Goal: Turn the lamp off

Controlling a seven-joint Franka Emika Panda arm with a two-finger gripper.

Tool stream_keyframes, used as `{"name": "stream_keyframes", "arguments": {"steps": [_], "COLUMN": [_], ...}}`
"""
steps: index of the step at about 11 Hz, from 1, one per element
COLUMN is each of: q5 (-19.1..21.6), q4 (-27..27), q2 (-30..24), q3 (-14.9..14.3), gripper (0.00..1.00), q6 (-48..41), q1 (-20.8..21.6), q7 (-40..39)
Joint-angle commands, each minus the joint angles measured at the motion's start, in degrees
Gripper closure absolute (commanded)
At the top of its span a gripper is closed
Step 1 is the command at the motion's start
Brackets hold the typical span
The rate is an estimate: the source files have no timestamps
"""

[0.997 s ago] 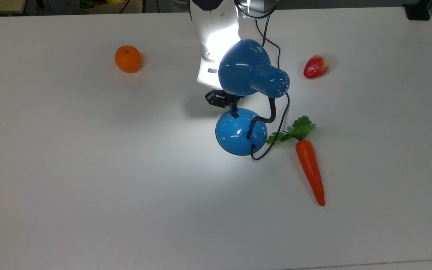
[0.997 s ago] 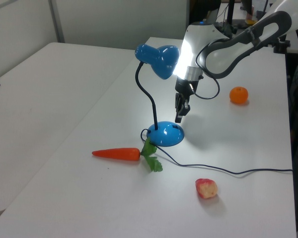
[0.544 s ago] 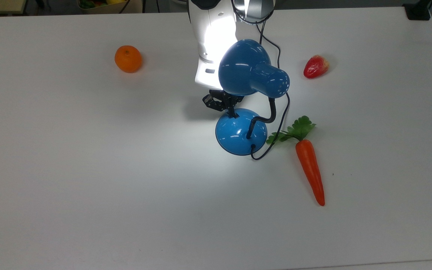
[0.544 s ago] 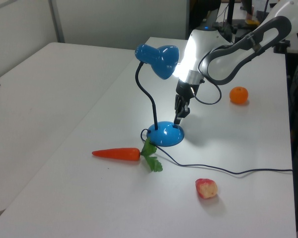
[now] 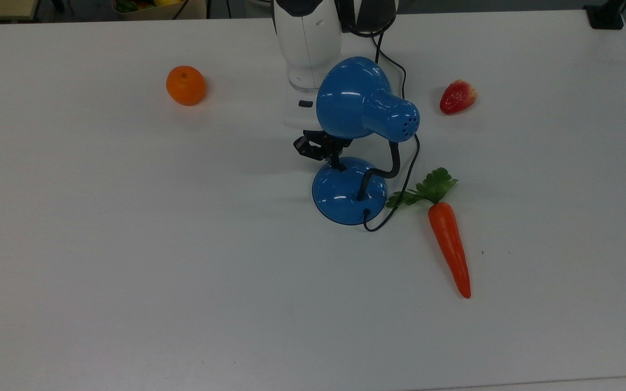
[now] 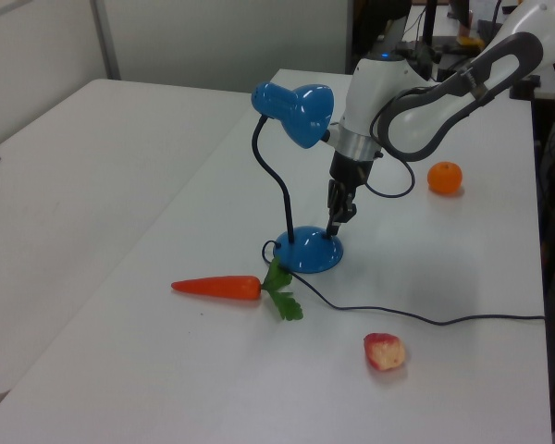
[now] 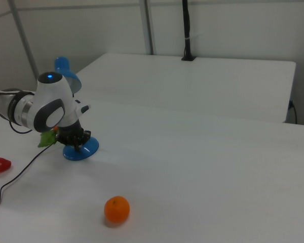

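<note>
The lamp stands mid-table: a glossy blue dome shade (image 5: 354,98) on a black gooseneck over a round blue base (image 5: 345,195). No glow falls from the shade onto the table or the arm. My gripper (image 5: 336,162) points down, shut, with its black tips touching the rear top of the base where the small switch sits. In the left view the shade (image 6: 296,109) faces the arm and the gripper (image 6: 333,229) meets the base (image 6: 307,254). The right view has the gripper (image 7: 77,145) at the base (image 7: 86,150).
An orange (image 5: 186,85) lies at the top view's left. A strawberry (image 5: 458,96) and a carrot (image 5: 450,247) with green leaves lie at the top view's right. The lamp's black cord (image 6: 425,319) runs from the base across the table past the strawberry.
The bright light on the arm, the base and the table has gone out. The gripper has stayed on the base's switch, shifting only slightly.
</note>
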Motion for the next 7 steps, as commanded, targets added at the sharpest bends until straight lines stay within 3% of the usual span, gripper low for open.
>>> {"name": "stream_keyframes", "arguments": {"steps": [1,5,7], "q5": [0.4,0.0,0.1], "q4": [-3.2,-3.6,-3.5], "q2": [-0.4,-0.7,-3.8], "q3": [-0.2,-0.2,-0.2], "gripper": [1.0,1.0,1.0], "q6": [1.8,1.6,-1.2], "q1": [0.9,0.9,0.6], "q7": [-2.1,-2.1,0.6]}}
